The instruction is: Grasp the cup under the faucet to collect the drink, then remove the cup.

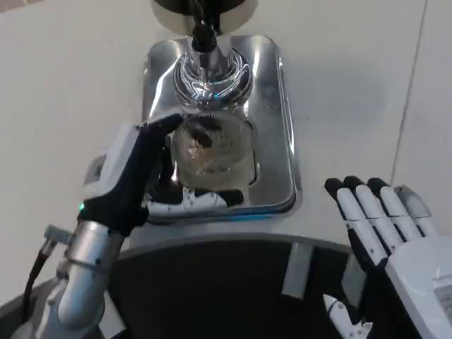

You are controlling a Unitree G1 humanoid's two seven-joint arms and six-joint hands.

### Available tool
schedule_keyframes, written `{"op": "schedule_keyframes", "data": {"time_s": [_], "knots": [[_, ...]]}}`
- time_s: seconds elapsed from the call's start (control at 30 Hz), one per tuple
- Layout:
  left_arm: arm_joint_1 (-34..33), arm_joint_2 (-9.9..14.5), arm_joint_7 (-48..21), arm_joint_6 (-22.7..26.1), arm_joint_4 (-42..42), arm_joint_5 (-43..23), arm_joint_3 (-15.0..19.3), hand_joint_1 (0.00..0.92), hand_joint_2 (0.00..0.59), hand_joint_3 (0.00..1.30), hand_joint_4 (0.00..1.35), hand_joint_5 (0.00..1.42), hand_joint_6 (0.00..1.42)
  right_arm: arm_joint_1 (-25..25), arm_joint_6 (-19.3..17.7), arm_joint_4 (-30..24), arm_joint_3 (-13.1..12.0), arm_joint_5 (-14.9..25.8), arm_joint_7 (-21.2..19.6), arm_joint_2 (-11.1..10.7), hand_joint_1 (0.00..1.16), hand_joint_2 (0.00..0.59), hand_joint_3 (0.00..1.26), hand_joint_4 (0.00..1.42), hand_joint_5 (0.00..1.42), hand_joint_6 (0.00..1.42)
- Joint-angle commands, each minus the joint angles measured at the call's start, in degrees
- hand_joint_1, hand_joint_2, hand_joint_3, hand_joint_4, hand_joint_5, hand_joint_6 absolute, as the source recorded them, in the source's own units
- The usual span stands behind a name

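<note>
A clear plastic cup is held above the shiny steel drip tray, just in front of the faucet and its chrome spout. My left hand wraps around the cup from its left side, fingers at the cup's far side and thumb along its near side. Pale liquid seems to show in the cup, though reflections make it hard to tell. My right hand hovers at the lower right, well away from the tray, fingers straight and apart, holding nothing.
The tray sits on a white table. A dark curved edge of the robot's body fills the bottom of the picture. Bare tabletop lies to the right of the tray and to its left.
</note>
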Motion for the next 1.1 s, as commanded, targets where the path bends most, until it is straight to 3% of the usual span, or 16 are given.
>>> {"op": "schedule_keyframes", "data": {"time_s": [0.03,0.27,0.47,0.67,0.77,0.9,0.97,1.03,1.1], "knots": [[-5.5,0.6,2.7,0.2,6.6,-0.7,-0.4,0.786,0.014,1.21,1.20,1.29,1.42,1.5,0.2,-1.4,-0.6,-0.4,0.6,-0.4,0.28,0.582,0.00,0.00,0.00,0.00],[-9.9,1.6,6.5,0.4,11.8,1.8,-3.0,0.788,0.013,1.21,1.20,1.29,1.42,0.6,0.6,-1.8,0.3,-0.5,1.2,0.2,0.28,0.584,0.00,0.00,0.00,0.00],[-14.3,0.9,7.9,1.8,17.6,1.6,-4.7,0.788,0.013,1.21,1.19,1.29,1.42,0.1,1.5,-1.6,-0.2,-0.2,1.6,0.8,0.29,0.580,0.00,0.00,0.00,0.00],[-15.9,0.7,9.2,1.9,20.0,1.7,-5.6,0.767,0.002,1.13,1.13,1.26,1.42,-1.5,2.6,-1.1,0.3,-0.2,2.4,1.3,0.30,0.576,0.00,0.00,0.00,0.00],[-15.6,1.8,11.8,2.1,19.4,3.7,-7.0,0.747,0.000,1.00,1.04,1.23,1.42,-2.2,2.8,-0.5,0.7,0.1,2.6,1.6,0.29,0.575,0.00,0.00,0.00,0.00],[-15.1,2.3,13.5,3.0,18.7,4.3,-7.5,0.704,0.000,0.80,0.86,1.07,1.37,-2.5,3.1,0.4,1.3,0.3,2.6,1.7,0.26,0.559,0.00,0.00,0.00,0.00],[-15.2,2.3,11.8,2.5,19.3,2.6,-7.1,0.577,0.006,0.59,0.70,0.99,1.33,-2.6,3.1,0.7,1.5,0.7,2.4,1.6,0.24,0.557,0.00,0.00,0.00,0.00],[-15.2,2.6,10.1,1.8,19.5,1.3,-6.9,0.437,0.030,0.43,0.54,0.89,1.24,-2.7,3.1,0.9,1.5,1.3,2.3,1.7,0.13,0.522,0.00,0.00,0.00,0.00],[-15.0,2.9,9.2,1.4,19.2,0.7,-6.9,0.348,0.044,0.31,0.39,0.80,1.12,-2.8,3.1,1.1,1.5,1.8,2.2,1.7,0.05,0.525,0.00,0.00,0.00,0.00]]}}
